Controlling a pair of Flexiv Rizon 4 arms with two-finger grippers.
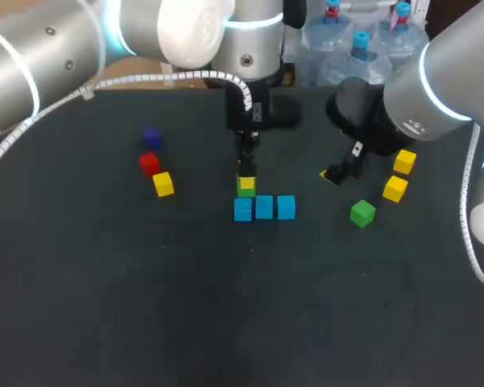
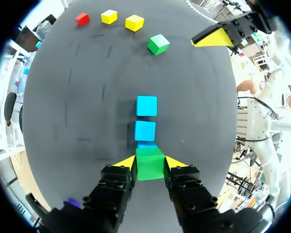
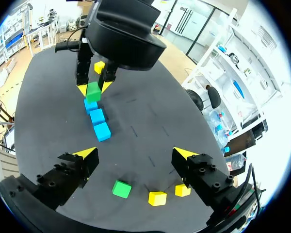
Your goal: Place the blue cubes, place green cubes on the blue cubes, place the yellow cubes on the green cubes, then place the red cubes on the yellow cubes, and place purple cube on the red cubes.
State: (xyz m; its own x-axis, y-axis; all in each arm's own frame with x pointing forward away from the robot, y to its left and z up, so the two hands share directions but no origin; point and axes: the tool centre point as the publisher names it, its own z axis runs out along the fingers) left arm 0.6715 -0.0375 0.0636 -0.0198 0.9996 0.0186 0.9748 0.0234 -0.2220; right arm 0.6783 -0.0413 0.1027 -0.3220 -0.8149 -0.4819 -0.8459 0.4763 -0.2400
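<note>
At the dark table [image 1: 145, 282], the left gripper [image 2: 150, 162] stands straight over a row of three blue cubes [image 1: 264, 207], its yellow-tipped fingers [image 2: 126, 162] clamped on a green cube [image 1: 246, 192] from both sides. The green cube hangs above the blue cube at the row's left end; the left wrist view shows only a thin strip of blue beneath it. The other two blue cubes lie bare, the three set close side by side in a straight line.

The right gripper [image 3: 136, 155] hangs above the table to the right of the row. Its fingers are spread wide with nothing between them. Just beyond it on the right side lie a second green cube [image 1: 362, 213] and two yellow cubes [image 1: 395, 189], one behind the other and near each other. The left wrist view shows a red cube [image 2: 82, 19] next to the farther yellow one, in a spot that the right arm covers from the head camera.

On the table's left side, well apart from the row, three more cubes lie in a loose line: a dark purple cube [image 1: 151, 136] farthest back, another red cube [image 1: 149, 164] in front of it, and a third yellow cube [image 1: 163, 185] nearest the front, just beside the red one. All of these loose cubes sit flat on the cloth, none stacked.
</note>
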